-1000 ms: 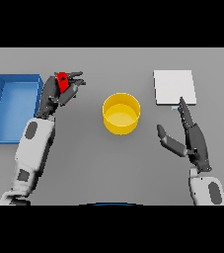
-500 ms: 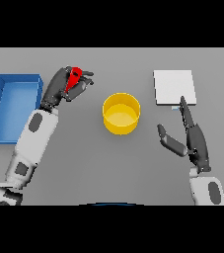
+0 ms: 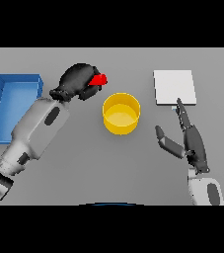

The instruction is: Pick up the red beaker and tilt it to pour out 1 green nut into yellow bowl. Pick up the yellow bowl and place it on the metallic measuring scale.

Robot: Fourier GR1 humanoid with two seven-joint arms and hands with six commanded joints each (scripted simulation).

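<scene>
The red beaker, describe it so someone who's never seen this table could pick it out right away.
Start at the blue tray on the grey table's left side, then move toward the yellow bowl in the middle. Between them the left hand is curled round the red beaker, only its red tip poking out toward the bowl. It is the only red thing here.

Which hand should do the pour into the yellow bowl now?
The left hand: its fingers are curled round the red beaker, just left of the yellow bowl. The right hand is open, near the scale.
</scene>
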